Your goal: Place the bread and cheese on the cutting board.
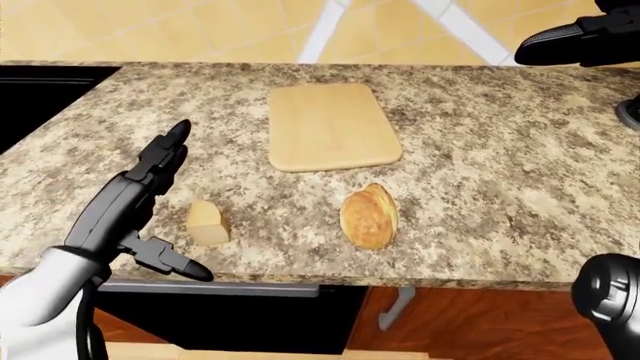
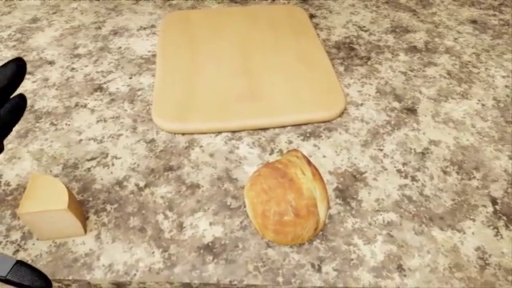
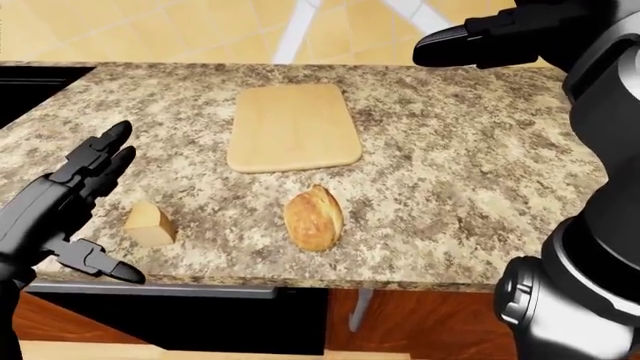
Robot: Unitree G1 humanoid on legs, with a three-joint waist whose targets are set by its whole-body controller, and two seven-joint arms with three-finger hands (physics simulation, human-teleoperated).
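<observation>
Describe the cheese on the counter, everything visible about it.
The cheese is a pale yellow wedge with a rounded top, a lighter cut face and a darker tan side. It stands upright on the speckled granite counter, near the counter's lower edge, left of the bread and apart from it. Nothing touches it; the open left hand hovers just to its left.

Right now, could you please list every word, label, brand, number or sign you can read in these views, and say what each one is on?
None: no view shows any readable text.
The board, bread and cheese are plain, with no label or print.
The counter bears only a speckled stone pattern.
The left hand and right hand carry no markings.
</observation>
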